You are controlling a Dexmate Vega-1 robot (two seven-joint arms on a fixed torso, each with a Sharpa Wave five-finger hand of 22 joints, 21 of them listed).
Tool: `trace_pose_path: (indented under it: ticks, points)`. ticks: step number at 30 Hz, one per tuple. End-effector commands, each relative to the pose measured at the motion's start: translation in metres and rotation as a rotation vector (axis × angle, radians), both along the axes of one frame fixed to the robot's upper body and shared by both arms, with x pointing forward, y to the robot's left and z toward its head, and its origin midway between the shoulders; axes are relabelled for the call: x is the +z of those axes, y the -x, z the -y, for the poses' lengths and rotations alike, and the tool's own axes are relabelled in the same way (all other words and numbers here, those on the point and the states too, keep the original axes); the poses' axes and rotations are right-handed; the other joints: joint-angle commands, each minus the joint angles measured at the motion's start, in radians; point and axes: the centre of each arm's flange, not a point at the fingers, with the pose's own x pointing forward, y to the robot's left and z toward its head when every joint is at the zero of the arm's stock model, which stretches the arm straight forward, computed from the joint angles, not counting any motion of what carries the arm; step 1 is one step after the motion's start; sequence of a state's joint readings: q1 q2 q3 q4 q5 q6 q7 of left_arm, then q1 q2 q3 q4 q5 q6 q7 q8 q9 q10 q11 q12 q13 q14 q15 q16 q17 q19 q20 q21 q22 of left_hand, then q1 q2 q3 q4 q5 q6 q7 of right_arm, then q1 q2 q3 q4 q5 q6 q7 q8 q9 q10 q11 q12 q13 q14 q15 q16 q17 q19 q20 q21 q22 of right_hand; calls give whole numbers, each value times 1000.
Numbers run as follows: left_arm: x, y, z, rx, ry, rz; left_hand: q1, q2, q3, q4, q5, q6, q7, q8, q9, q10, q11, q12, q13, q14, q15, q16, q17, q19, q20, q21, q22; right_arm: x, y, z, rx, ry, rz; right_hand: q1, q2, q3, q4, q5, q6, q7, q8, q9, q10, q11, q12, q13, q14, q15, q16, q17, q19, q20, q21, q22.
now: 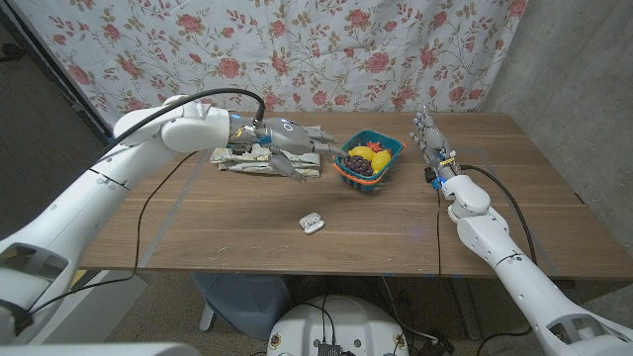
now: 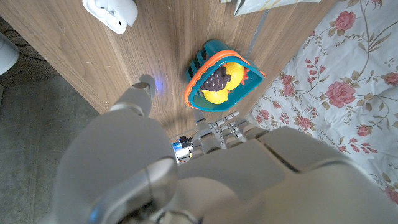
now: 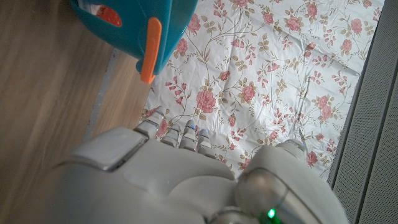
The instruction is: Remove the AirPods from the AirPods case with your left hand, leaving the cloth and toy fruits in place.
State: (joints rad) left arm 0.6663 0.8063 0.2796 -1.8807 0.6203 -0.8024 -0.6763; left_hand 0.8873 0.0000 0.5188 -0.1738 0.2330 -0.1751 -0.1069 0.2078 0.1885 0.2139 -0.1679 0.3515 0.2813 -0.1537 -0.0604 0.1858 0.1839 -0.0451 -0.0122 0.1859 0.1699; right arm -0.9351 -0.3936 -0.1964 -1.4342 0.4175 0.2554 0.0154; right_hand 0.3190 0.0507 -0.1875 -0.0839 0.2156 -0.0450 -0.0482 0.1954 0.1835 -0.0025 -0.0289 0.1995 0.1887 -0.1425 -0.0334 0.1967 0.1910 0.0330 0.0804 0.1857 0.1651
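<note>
The white AirPods case (image 1: 312, 222) lies on the wooden table near its front middle, and its lid looks open. It also appears in the left wrist view as the case (image 2: 112, 11); I cannot tell whether earbuds sit inside. My left hand (image 1: 293, 149) hovers behind it, above the folded cloth (image 1: 259, 163), fingers spread toward the basket and holding nothing. The teal basket (image 1: 343, 173) with an orange rim holds yellow and purple toy fruits (image 1: 368, 158). My right hand (image 1: 429, 138) is held level to the right of the basket, fingers straight and empty.
The basket (image 2: 198, 62) and a corner of the cloth (image 2: 261, 5) appear in the left wrist view; the basket's wall (image 3: 134, 22) appears in the right wrist view. A floral curtain hangs behind the table. Bare wood surrounds the case.
</note>
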Motion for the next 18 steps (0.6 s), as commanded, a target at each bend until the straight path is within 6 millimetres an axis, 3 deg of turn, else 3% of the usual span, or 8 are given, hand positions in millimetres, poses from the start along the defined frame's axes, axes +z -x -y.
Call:
trace_pose_path:
  ticks: [1, 18]
  points:
    - [-3, 3, 0, 24, -42, -37, 4, -8, 7, 3, -2, -280, 6, 3, 1, -5, 1, 1, 4, -4, 5, 0, 4, -10, 5, 3, 5, -2, 0, 0, -1, -7, -1, 12, 5, 1, -4, 8, -5, -3, -1, 3, 1, -8, -2, 3, 3, -19, 3, 0, -5, 4, -2, 3]
    - [-9, 8, -11, 62, -87, -61, 3, -13, 11, 7, -6, -280, 12, 1, 1, -7, 4, 4, 9, -2, 6, 1, 4, -8, 5, 6, 6, -2, 2, 0, -5, -8, 5, 14, 7, 3, -5, 8, -5, -4, -2, 3, 1, -10, -2, 3, 3, -20, 3, 0, -6, 8, -1, 3]
